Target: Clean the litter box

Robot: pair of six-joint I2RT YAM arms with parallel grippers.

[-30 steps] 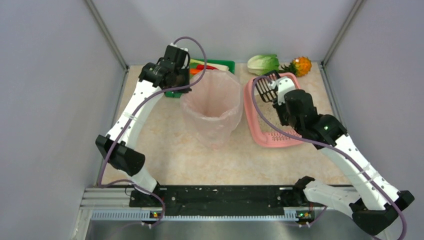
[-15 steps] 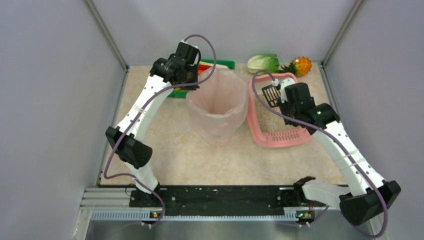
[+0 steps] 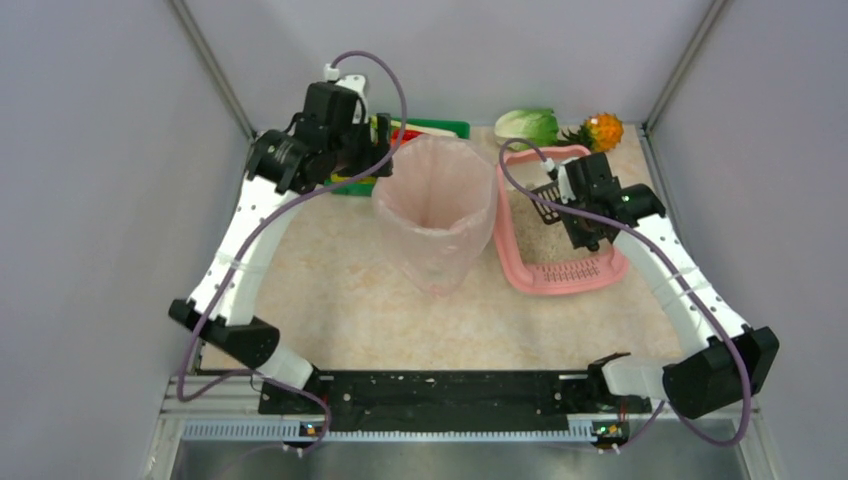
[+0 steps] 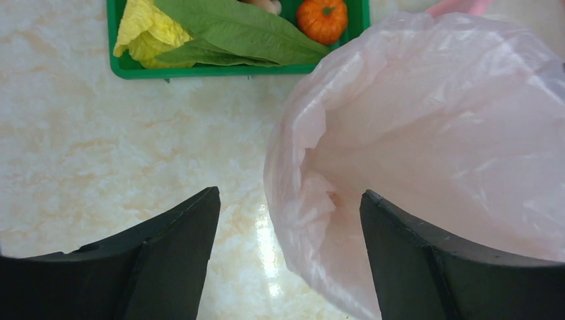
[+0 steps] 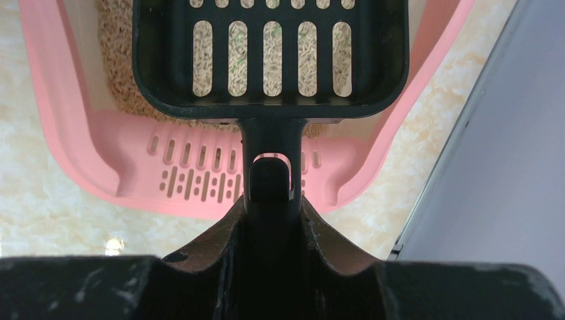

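The pink litter box [image 3: 520,262] lies at the right, with beige litter [image 5: 112,63] inside and its slotted grate [image 5: 196,175] at the near end. My right gripper [image 5: 270,208] is shut on the handle of a black slotted scoop [image 5: 270,50], which hangs low over the litter. From above, that right gripper [image 3: 572,197] sits over the box's middle. My left gripper [image 4: 289,197] is open, its fingers astride the left rim of the bag-lined pink bin [image 4: 433,133] without pinching it. In the top view this left gripper [image 3: 378,138] is just left of the bin [image 3: 432,205].
A green tray [image 4: 200,71] of vegetables stands behind the bin, also the green tray [image 3: 450,127] from above. A cabbage [image 3: 527,125] and an orange fruit [image 3: 604,130] lie at the back right. Grey walls close in on both sides.
My left gripper has opened at the bin's rim and its arm has risen a little. The right arm has brought the scoop down over the litter box.
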